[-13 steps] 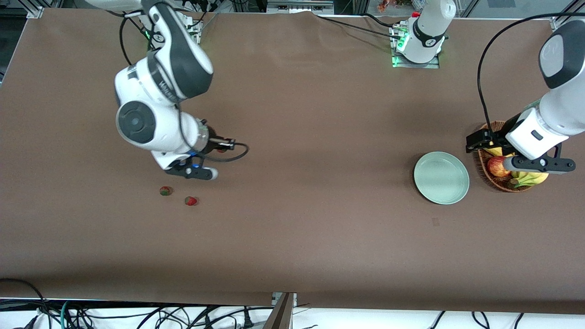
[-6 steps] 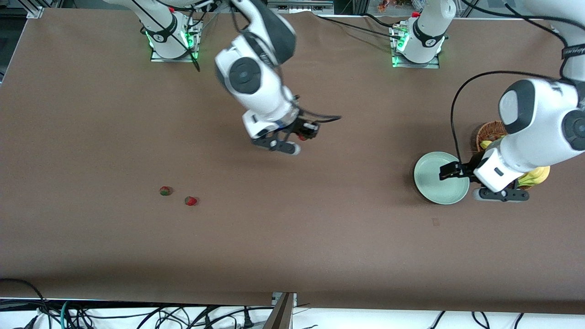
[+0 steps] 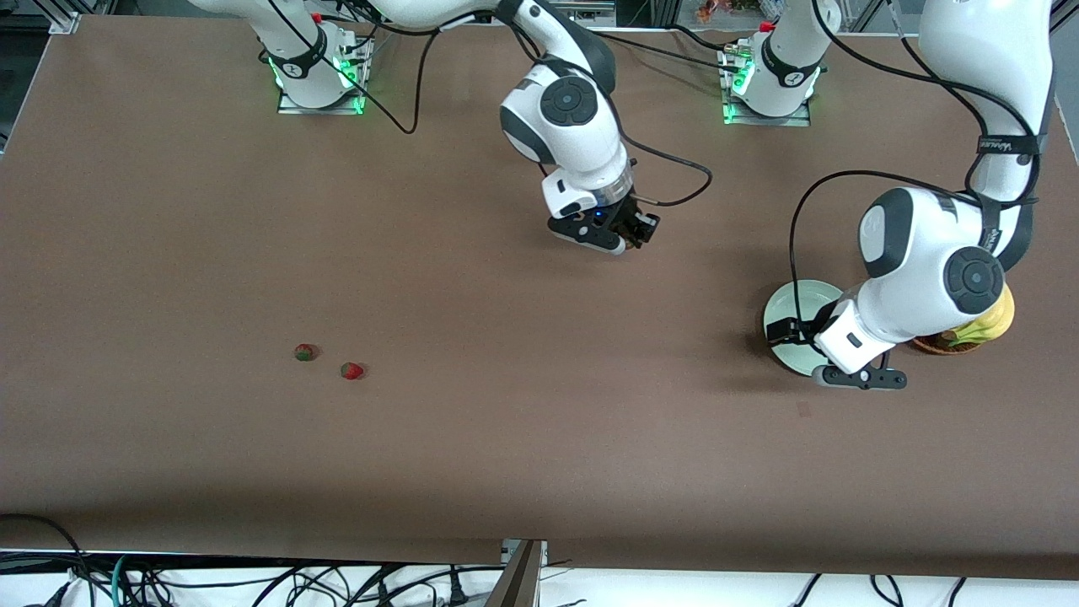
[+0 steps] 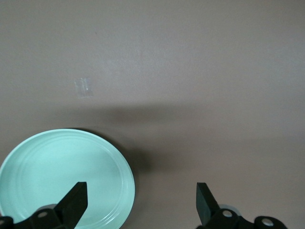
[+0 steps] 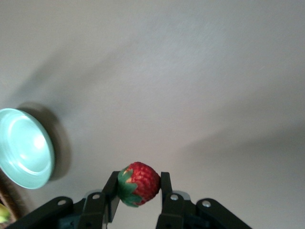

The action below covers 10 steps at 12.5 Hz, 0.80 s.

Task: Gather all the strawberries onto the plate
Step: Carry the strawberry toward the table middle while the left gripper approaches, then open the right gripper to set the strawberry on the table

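My right gripper is shut on a red strawberry with a green top, up over the middle of the table. Two more strawberries lie on the table toward the right arm's end. The pale mint-green plate sits toward the left arm's end, partly covered by the left arm. It also shows in the left wrist view and the right wrist view. My left gripper is open and empty, over the plate's rim and the bare table beside it.
A brown wicker basket with bananas stands beside the plate, mostly hidden by the left arm. A small pale patch marks the table nearer the front camera than the plate.
My right gripper has carried its strawberry from the right arm's end to over the table's middle, toward the plate. My left gripper has moved from over the basket to over the plate's edge.
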Each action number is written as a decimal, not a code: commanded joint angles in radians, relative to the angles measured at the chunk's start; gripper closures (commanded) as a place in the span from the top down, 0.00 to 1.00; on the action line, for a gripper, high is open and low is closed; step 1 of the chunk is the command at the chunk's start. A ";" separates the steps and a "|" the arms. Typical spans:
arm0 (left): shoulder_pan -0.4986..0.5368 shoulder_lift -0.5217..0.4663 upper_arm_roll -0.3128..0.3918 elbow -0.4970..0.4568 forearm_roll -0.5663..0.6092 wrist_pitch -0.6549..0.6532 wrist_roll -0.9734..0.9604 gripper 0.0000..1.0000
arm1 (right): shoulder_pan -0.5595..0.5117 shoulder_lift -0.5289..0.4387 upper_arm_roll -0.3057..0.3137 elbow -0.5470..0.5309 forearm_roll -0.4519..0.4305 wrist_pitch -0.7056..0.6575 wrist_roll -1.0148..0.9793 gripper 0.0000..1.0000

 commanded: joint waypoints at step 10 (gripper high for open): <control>-0.022 0.083 -0.005 -0.013 -0.015 0.054 -0.038 1.00 | 0.130 0.125 -0.112 0.075 -0.120 0.090 0.159 1.00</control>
